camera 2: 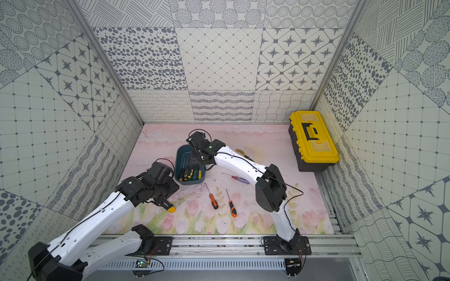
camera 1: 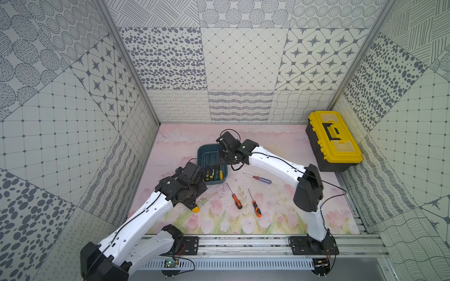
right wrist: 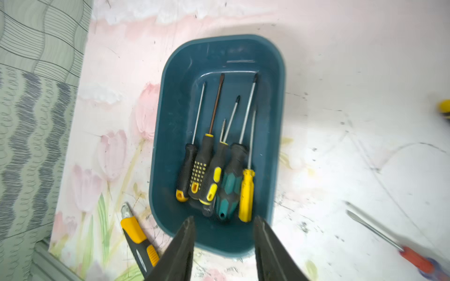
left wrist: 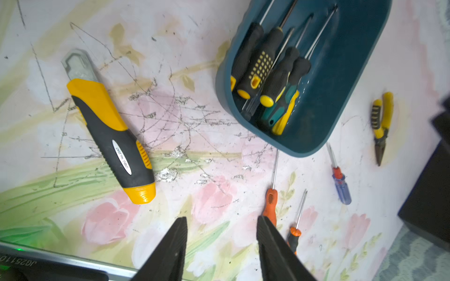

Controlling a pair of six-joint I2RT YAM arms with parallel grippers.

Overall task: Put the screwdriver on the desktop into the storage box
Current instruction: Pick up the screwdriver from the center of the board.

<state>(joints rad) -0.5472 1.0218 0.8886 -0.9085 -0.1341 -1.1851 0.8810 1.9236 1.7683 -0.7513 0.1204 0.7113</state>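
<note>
The teal storage box (camera 1: pixel 204 151) (camera 2: pixel 181 155) stands mid-desktop and holds several screwdrivers (right wrist: pixel 214 170). Three more screwdrivers lie on the pink tulip desktop (camera 1: pixel 280 219) in front of it. Two have orange-and-black handles (camera 1: pixel 236 201) (camera 1: pixel 256 209), and one has a red and clear blue handle (camera 1: pixel 261 179). My right gripper (right wrist: pixel 224 219) hangs open over the box's near end, with nothing between its fingers. My left gripper (left wrist: pixel 221 219) is open above bare desktop. One orange screwdriver (left wrist: pixel 271 202) lies just beside its finger.
A yellow-and-black utility knife (left wrist: pixel 112 136) lies left of the box, partly under my left wrist in both top views. Yellow pliers (left wrist: pixel 381 121) lie behind my right forearm. A yellow-and-black toolbox (camera 1: pixel 333 138) sits at the back right. Patterned walls close three sides.
</note>
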